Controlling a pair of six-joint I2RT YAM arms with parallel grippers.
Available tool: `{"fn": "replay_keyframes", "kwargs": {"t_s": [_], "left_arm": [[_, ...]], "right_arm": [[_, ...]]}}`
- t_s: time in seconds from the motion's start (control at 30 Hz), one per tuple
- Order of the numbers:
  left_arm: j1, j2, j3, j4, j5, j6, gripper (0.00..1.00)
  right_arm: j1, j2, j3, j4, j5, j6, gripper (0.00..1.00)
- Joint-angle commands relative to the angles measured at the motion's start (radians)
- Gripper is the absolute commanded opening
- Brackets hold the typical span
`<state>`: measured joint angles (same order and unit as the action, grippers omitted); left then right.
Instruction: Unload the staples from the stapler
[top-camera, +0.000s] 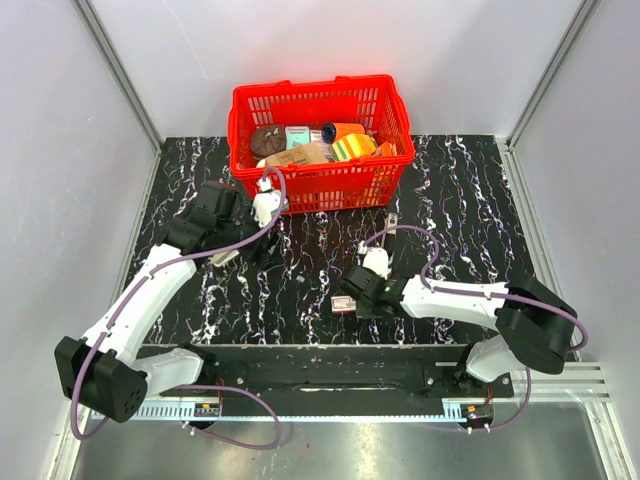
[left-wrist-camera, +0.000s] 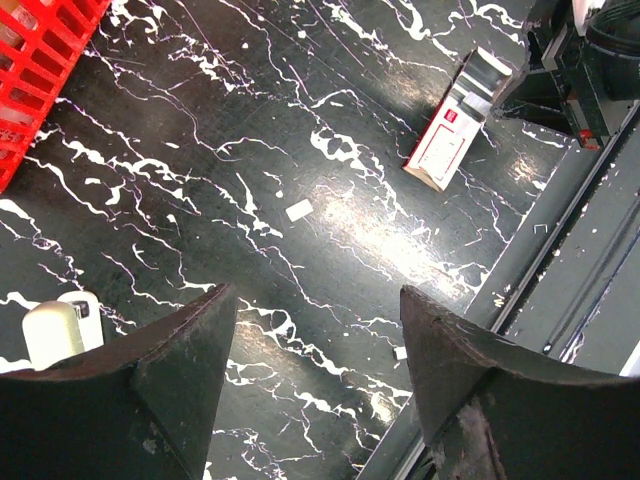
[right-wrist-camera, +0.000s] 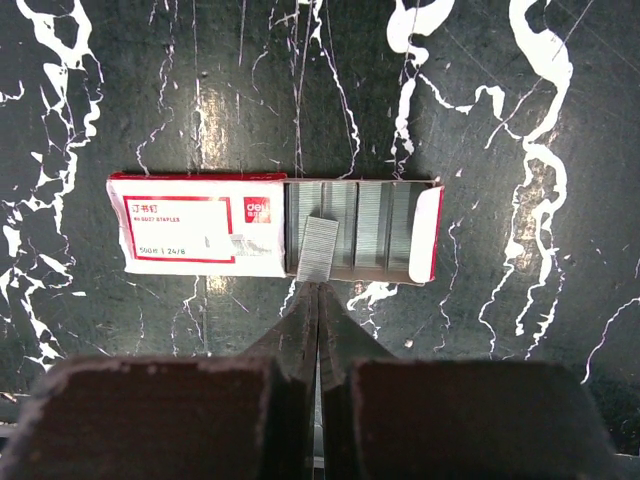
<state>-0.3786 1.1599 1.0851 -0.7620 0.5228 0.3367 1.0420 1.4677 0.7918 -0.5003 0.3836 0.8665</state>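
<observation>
The stapler (left-wrist-camera: 60, 330), pale grey-beige with a dark part, lies on the black marbled table just outside my left gripper's left finger (left-wrist-camera: 180, 380). It shows as a pale sliver (top-camera: 224, 257) in the top view. My left gripper (left-wrist-camera: 318, 300) (top-camera: 262, 238) is open and empty above the table. An open red-and-white staple box (right-wrist-camera: 275, 228) (top-camera: 345, 305) lies in front of my right gripper (right-wrist-camera: 318, 284) (top-camera: 353, 296). A loose staple strip (right-wrist-camera: 318, 247) lies tilted across the box's tray. The right gripper is shut, its tips at the strip's near end.
A red basket (top-camera: 316, 190) with several packaged items stands at the back centre. A small slim grey object (top-camera: 391, 222) lies by its front right corner. A white scrap (left-wrist-camera: 299, 210) lies on the table. The metal rail (top-camera: 330, 365) runs along the near edge.
</observation>
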Motion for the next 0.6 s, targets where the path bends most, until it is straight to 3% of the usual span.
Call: {"fn": "replay_keyframes", "kwargs": {"t_s": [0.0, 0.57], "left_arm": [[-0.002, -0.037, -0.022, 0.02, 0.02, 0.016, 0.7], [-0.003, -0.039, -0.037, 0.02, 0.036, 0.021, 0.7]], "right_arm": [[0.009, -0.004, 0.032, 0.025, 0.044, -0.011, 0.0], [0.006, 0.036, 0.055, 0.032, 0.087, -0.021, 0.0]]}}
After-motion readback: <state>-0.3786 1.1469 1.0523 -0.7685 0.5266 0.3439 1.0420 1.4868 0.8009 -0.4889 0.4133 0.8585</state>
